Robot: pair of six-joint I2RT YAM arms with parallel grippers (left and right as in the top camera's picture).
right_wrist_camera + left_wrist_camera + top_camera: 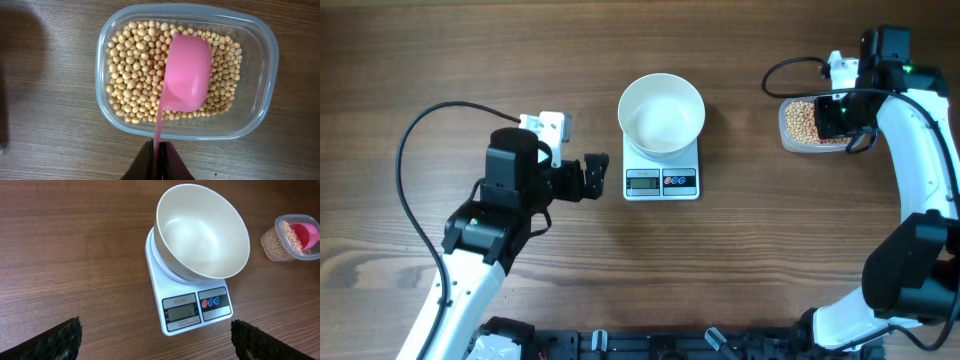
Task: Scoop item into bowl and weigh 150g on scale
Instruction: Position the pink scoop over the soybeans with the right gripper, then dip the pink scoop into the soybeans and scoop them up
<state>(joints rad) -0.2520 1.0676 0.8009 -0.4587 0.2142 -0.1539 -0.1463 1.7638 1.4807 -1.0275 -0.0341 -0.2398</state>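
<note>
The empty white bowl sits on the white scale at the table's middle. Tan beans fill a clear plastic tub at the far right. A pink scoop has its cup down among the beans, with its thin handle reaching over the tub's rim. My right gripper is shut on that handle. Just left of the scale, my left gripper stands wide open and holds nothing.
A black cable loops across the table behind the left arm. Another cable curls just behind the tub. The right arm runs down the right edge. Bare wood lies behind and in front of the scale.
</note>
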